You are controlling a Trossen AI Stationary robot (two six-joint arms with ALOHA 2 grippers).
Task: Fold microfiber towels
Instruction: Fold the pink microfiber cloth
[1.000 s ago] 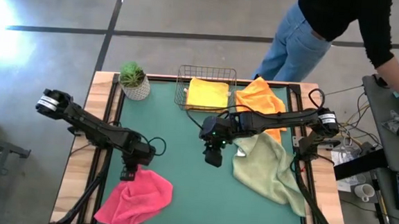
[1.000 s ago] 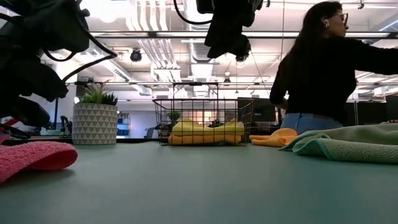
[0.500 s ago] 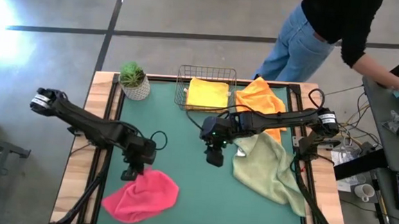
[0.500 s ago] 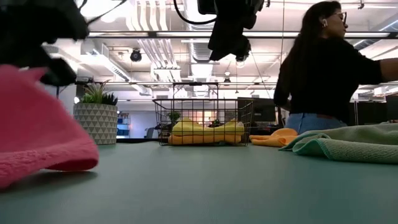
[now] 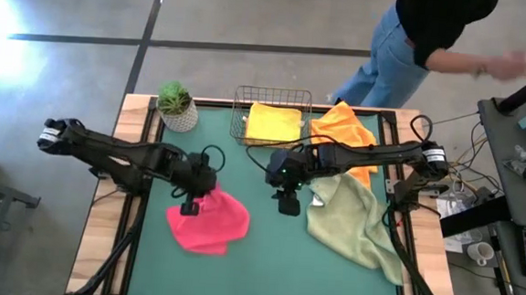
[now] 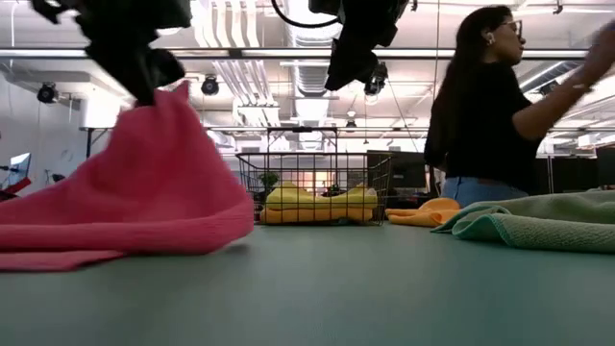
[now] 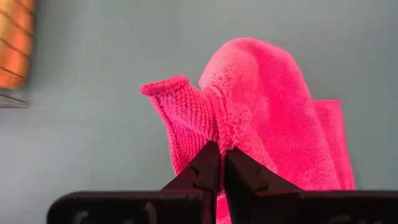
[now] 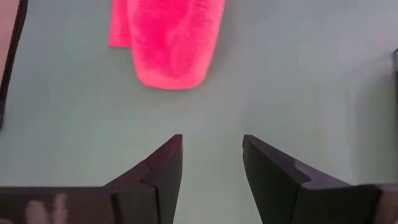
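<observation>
A pink towel [image 5: 209, 222] lies bunched on the green table left of centre; it also shows in the low view [image 6: 135, 192] and the right wrist view [image 8: 168, 40]. My left gripper [image 5: 191, 203] is shut on its raised part. My right gripper [image 5: 288, 204] hovers open and empty above the table's middle, right of the pink towel. A sage green towel [image 5: 354, 222] lies spread at the right. An orange towel [image 5: 346, 134] lies at the far right. A yellow towel [image 5: 274, 123] lies in the wire basket [image 5: 240, 105]. My left gripper pinches a gathered fold of the pink towel [image 7: 211, 127] between its two fingers, at the towel's far side, coming from above. The held part is lifted into a peak [image 6: 178, 101]; the rest of the towel drapes down and lies on the table.
A small potted plant [image 5: 176, 106] stands at the far left corner. The wire basket stands at the far edge, middle. A person [image 5: 434, 39] stands beyond the table's far right corner, reaching over a side desk [image 5: 519, 154].
My left gripper has gone toward the table's right and far edges and risen, dragging the pink towel from the near left corner toward the middle. The held part has lifted into a peak while the towel's lower part trails on the table. The person's arm has moved.
</observation>
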